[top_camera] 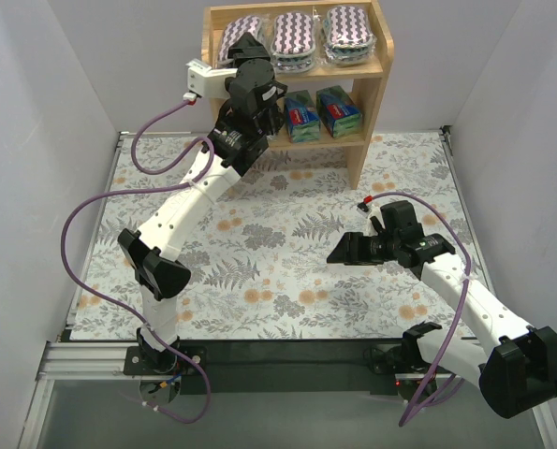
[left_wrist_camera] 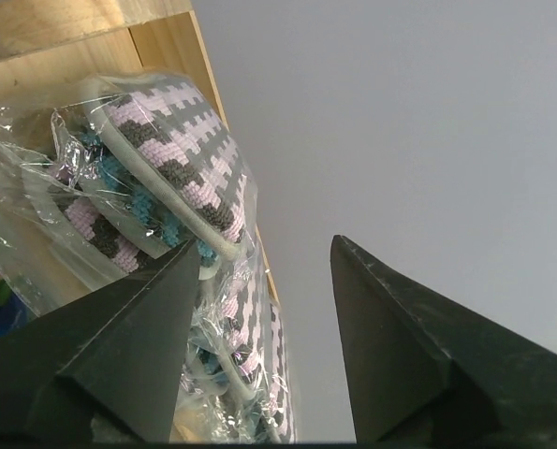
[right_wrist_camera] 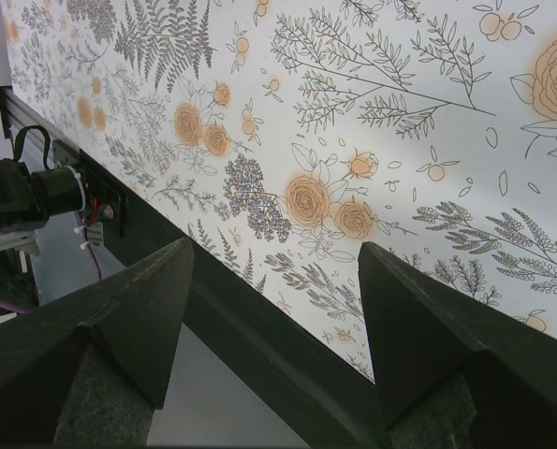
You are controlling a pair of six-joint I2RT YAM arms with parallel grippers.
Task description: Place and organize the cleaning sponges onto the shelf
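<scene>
Left gripper (left_wrist_camera: 269,241): in the wrist view I see the jaws partly apart with wrapped pads and grey wall between them. It holds nothing.

Right gripper (right_wrist_camera: 276,246): jaws apart and empty, over the floral mat (right_wrist_camera: 372,122) at lower right of the top view, well apart from the shelf (top_camera: 383,42).

Sponges: three pads are on the top tier. The left pad (left_wrist_camera: 175,140) lies at upper left of the left wrist view, its lower end showing in the gap, and the left finger (left_wrist_camera: 156,327) appears to touch its wrap at the tip. Its long axis runs front to back on the tier, slightly tilted. Two packs (top_camera: 302,117) are on the lower tier; I cannot tell whether a third sits behind the left arm.

Judgement: the left arm is much the nearer. Any withdrawal should move away from the pad, or the finger may drag the wrap.
</scene>
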